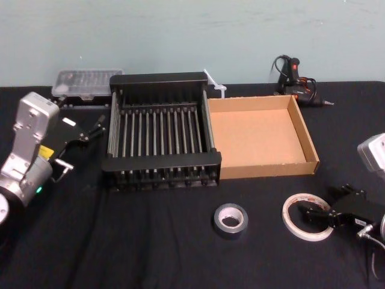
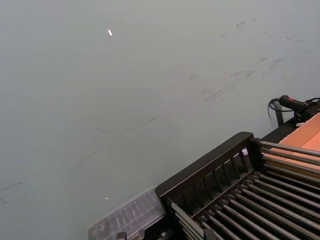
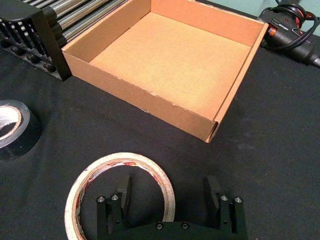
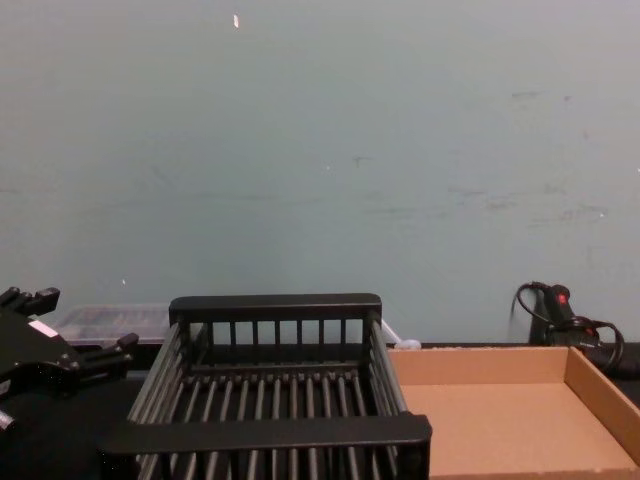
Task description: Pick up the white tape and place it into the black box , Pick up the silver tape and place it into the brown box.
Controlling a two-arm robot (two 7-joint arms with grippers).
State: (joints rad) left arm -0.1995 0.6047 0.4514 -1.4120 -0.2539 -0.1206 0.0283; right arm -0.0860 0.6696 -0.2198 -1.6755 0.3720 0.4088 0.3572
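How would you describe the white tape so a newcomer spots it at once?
Start at the brown box on the table. Two rolls lie before it; the white tape is the right one, at the right gripper. It is a wide pale ring, while the silver tape is smaller and dark grey.

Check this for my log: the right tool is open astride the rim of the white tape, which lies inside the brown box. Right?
Not quite. The white tape lies on the table in front of the brown box, not inside it; the right wrist view shows this. The right tool is indeed open astride its rim. The left tool hangs beside the black box.
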